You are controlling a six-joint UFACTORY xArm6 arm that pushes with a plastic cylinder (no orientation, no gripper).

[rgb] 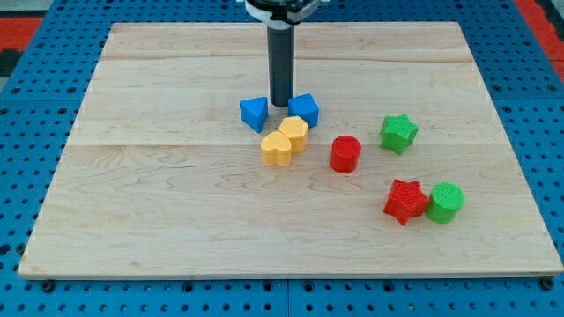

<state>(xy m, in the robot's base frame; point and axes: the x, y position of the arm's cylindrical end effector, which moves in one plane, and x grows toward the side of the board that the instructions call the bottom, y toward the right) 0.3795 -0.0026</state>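
Observation:
My tip (280,105) rests on the wooden board (159,176) between two blue blocks. A blue block (254,112) lies just to its left and a blue cube (304,109) touches or nearly touches it on the right. Just below the tip sit a yellow hexagonal block (294,133) and a yellow heart block (276,150), pressed against each other. A red cylinder (345,153) stands to the right of the yellow pair.
A green star (398,133) lies right of the red cylinder. Lower right, a red star (405,201) touches a green cylinder (445,202). Blue pegboard surrounds the board on all sides.

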